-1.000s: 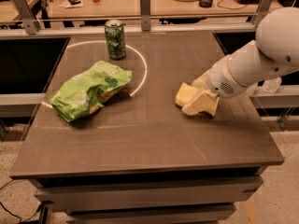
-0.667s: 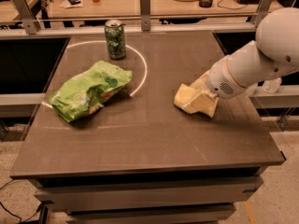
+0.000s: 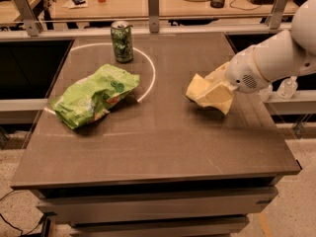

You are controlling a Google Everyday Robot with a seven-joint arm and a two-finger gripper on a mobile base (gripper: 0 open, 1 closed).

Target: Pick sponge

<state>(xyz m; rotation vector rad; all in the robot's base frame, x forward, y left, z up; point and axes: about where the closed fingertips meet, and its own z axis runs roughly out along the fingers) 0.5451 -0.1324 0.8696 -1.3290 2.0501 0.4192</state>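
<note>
The pincer [image 3: 215, 91], at the end of a white arm reaching in from the right, is closed on the sponge [image 3: 196, 88] and holds it tilted at the right side of the table [image 3: 163, 152]. A shadow beneath suggests the sponge is just clear of the surface, so the grasp looks done and only lifting away remains. Well apart to the left lies a crumpled green chip bag [image 3: 94, 100], and behind it a green can [image 3: 122, 42] stands upright; the contents of both are hidden
</note>
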